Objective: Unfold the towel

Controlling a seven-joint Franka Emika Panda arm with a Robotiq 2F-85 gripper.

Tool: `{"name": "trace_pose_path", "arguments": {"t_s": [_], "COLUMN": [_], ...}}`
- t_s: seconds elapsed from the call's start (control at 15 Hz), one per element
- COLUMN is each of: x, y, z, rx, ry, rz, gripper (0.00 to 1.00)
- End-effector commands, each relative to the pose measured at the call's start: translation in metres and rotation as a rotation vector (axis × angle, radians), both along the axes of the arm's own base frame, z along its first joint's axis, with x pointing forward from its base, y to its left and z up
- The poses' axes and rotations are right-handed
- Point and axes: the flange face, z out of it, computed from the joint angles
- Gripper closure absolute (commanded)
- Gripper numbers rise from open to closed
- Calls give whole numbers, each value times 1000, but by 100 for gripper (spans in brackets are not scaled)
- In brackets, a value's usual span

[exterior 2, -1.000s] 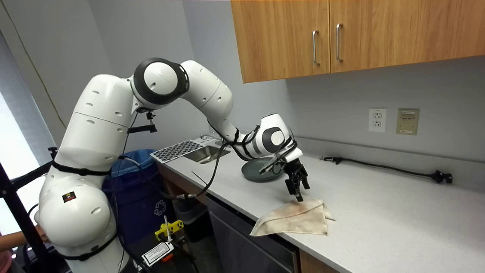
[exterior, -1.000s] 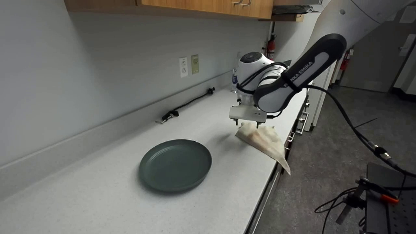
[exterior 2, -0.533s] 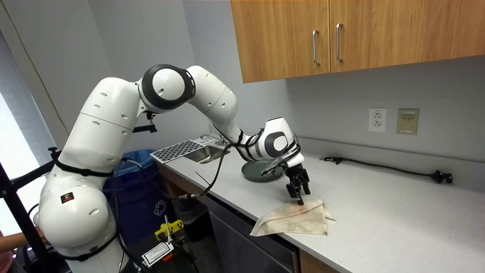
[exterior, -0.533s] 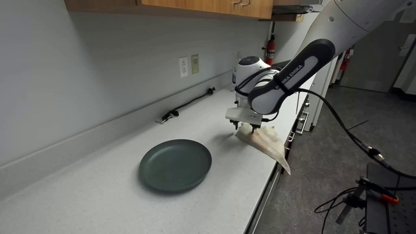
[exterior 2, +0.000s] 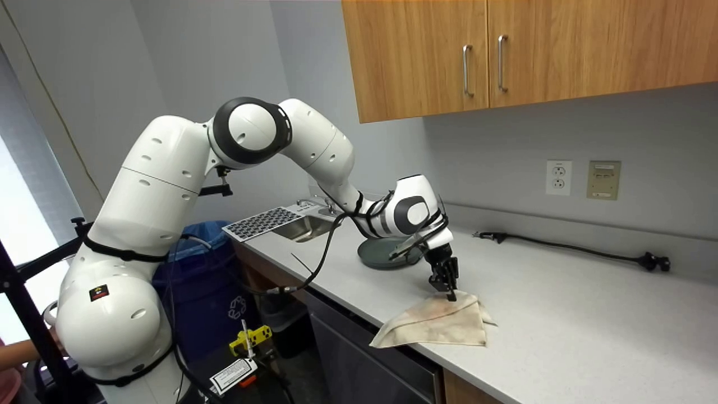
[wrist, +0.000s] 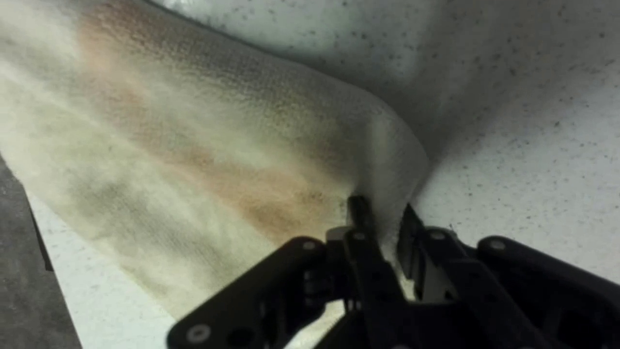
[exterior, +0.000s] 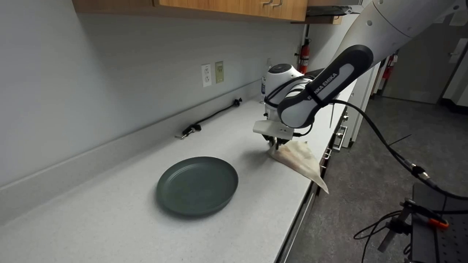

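A cream towel with brownish stains (exterior: 300,160) lies folded over on the pale counter in both exterior views, one corner hanging past the front edge. In an exterior view its upper layer (exterior 2: 440,322) shows a diagonal crease. My gripper (exterior 2: 452,289) points down at the towel's inner edge, away from the counter's front. In the wrist view the towel (wrist: 193,145) rises into a fold beside the speckled surface. That fold runs between the fingertips of my gripper (wrist: 382,202), which are drawn close together on it; a narrow band of cloth shows between them.
A dark green round plate (exterior: 197,186) rests on the counter (exterior: 120,219). Along the wall lies a black cable with clamp ends (exterior 2: 578,247). A plastic bottle (exterior: 263,89) stands behind the arm. The sink (exterior 2: 303,228) is at the counter's far end.
My gripper has come down onto the towel and its fingers have drawn together, pulling up a fold of cloth. The towel's near corner has shifted slightly.
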Motion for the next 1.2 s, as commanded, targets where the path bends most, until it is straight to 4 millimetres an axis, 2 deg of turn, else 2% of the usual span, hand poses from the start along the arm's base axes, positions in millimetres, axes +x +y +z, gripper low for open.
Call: {"name": "trace_pose_path", "arguments": {"t_s": [0.0,0.27,0.53,0.8,1.13], "x": [10,20,27,25,20], "y": [1,22,67,103,119], "z": [11,30,45,48,43], "rx": [-37,-177,-319,-335,-292], "ry": [-25,-100,-190,-242,-237], "rz": [-1,73,206,288,359], "gripper": [100,99,99,99,99]}}
